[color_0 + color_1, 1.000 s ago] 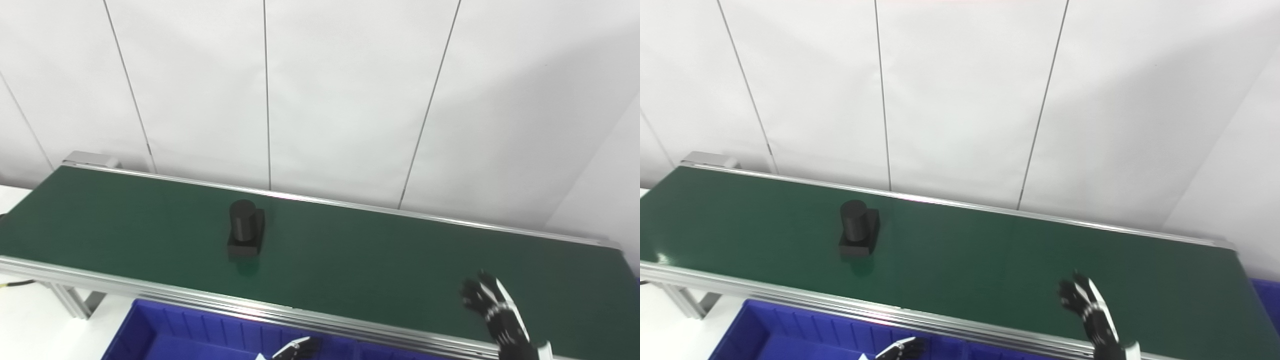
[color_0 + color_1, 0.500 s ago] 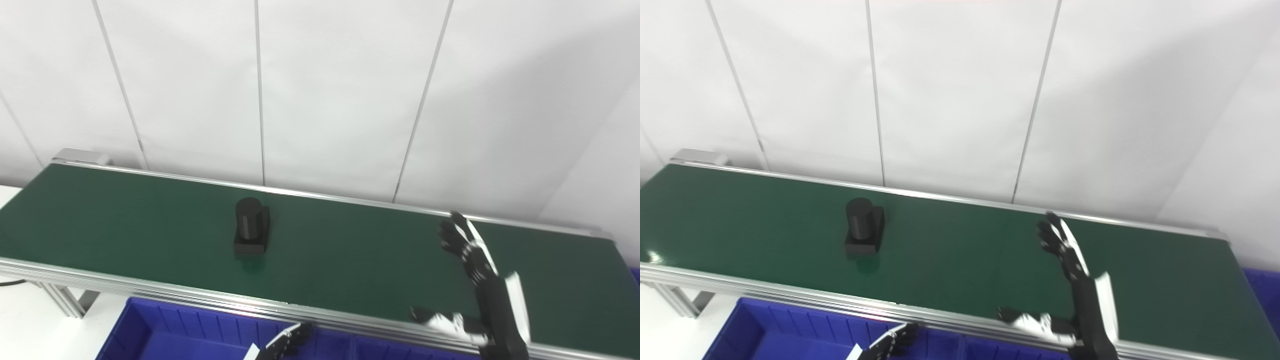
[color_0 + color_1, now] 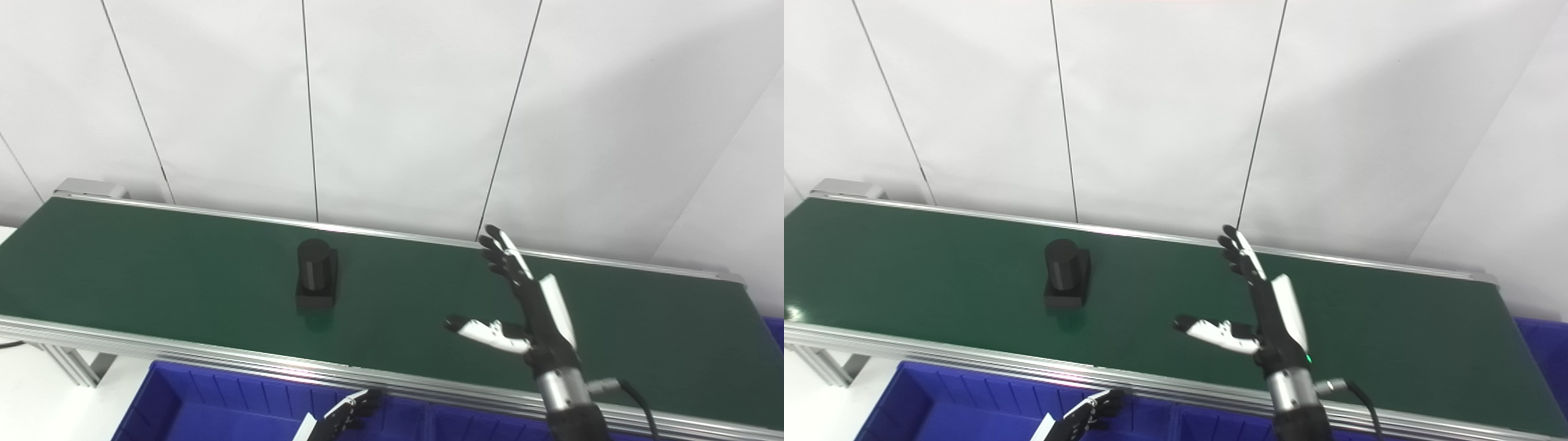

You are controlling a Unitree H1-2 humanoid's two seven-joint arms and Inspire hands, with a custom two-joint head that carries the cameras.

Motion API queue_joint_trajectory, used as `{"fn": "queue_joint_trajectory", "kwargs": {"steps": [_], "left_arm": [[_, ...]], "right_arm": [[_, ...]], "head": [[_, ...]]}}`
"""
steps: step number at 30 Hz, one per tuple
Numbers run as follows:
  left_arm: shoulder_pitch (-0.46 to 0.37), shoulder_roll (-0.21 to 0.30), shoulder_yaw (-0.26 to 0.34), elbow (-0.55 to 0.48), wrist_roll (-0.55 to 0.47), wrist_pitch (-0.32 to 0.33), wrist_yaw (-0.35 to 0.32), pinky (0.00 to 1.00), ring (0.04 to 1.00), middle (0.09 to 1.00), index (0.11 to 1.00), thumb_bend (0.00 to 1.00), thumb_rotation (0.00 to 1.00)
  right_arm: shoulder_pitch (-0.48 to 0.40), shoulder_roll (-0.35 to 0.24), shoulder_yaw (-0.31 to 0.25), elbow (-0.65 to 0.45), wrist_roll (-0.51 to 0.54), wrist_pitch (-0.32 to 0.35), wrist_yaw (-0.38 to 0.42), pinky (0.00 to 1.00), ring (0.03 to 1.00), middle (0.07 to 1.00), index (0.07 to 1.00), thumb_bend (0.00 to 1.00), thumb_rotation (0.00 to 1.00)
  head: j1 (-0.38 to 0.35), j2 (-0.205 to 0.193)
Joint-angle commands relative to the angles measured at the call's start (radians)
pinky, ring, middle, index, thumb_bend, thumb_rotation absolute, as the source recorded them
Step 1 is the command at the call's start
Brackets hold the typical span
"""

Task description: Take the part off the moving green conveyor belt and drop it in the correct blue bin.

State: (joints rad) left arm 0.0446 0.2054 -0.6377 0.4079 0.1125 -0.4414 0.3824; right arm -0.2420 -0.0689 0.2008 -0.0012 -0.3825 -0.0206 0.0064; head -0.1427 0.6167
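Note:
The part (image 3: 316, 274) is black, a short upright cylinder on a square base. It stands on the green conveyor belt (image 3: 153, 269), left of the middle. My right hand (image 3: 528, 306) is open above the belt, to the right of the part and well apart from it, fingers stretched up and away, thumb pointing left toward the part. It holds nothing. The fingers and part of the back of my left hand (image 3: 349, 413) show at the bottom edge, over the blue bin (image 3: 184, 404); it also shows in the right eye view (image 3: 1090, 411).
The belt has aluminium side rails and runs left to right in front of a white panelled wall. The blue bin lies below the belt's near rail, with a divider in it. Another blue bin (image 3: 1543, 343) shows at the right end of the belt.
My right hand has risen from the bottom right and moved left over the belt toward the part, fingers spread. The part has drifted slightly right. The camera has shifted a little.

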Motion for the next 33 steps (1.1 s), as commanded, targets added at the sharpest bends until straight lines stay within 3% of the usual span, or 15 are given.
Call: {"fn": "queue_joint_trajectory", "kwargs": {"steps": [1,6,10,18,24,31,33], "left_arm": [[-0.020,0.021,-0.023,-0.032,0.025,-0.029,0.041,0.77,0.804,0.818,0.816,0.78,0.68],[-0.010,0.051,-0.066,-0.068,0.035,-0.029,0.088,0.79,0.814,0.820,0.818,0.79,0.67],[-0.007,0.071,-0.101,-0.088,0.042,-0.029,0.127,0.77,0.808,0.818,0.817,0.77,0.67],[0.004,0.082,-0.135,-0.116,0.016,-0.029,0.158,0.75,0.790,0.802,0.801,0.76,0.68],[0.046,0.058,-0.082,-0.142,-0.026,-0.029,0.121,0.75,0.783,0.794,0.789,0.75,0.67],[0.103,0.008,0.023,-0.165,-0.071,-0.029,-0.007,0.76,0.788,0.793,0.779,0.73,0.65],[0.108,-0.001,0.038,-0.161,-0.064,-0.029,-0.027,0.77,0.793,0.796,0.781,0.73,0.65]], "right_arm": [[-0.055,0.017,0.005,0.007,-0.022,0.023,-0.006,0.78,0.879,0.919,0.955,0.93,0.58],[-0.124,0.044,0.019,0.102,-0.052,0.052,-0.019,0.69,0.852,0.945,0.956,0.95,0.58],[-0.180,0.057,0.031,0.205,-0.069,0.019,-0.048,0.73,0.856,0.926,0.957,0.94,0.58],[-0.264,0.097,0.043,0.303,-0.089,0.068,-0.053,0.74,0.886,0.945,0.963,0.96,0.57],[-0.314,0.110,0.052,0.390,-0.084,0.057,-0.050,0.71,0.862,0.945,0.974,0.96,0.58],[-0.349,0.121,0.073,0.471,-0.102,0.052,-0.070,0.69,0.853,0.950,0.985,0.97,0.57],[-0.368,0.125,0.082,0.515,-0.113,0.047,-0.084,0.73,0.876,0.953,0.974,0.97,0.57]], "head": [[0.001,-0.002],[-0.010,-0.006],[-0.023,-0.004],[-0.022,-0.002],[-0.013,0.000],[-0.011,0.000],[-0.010,-0.004]]}}
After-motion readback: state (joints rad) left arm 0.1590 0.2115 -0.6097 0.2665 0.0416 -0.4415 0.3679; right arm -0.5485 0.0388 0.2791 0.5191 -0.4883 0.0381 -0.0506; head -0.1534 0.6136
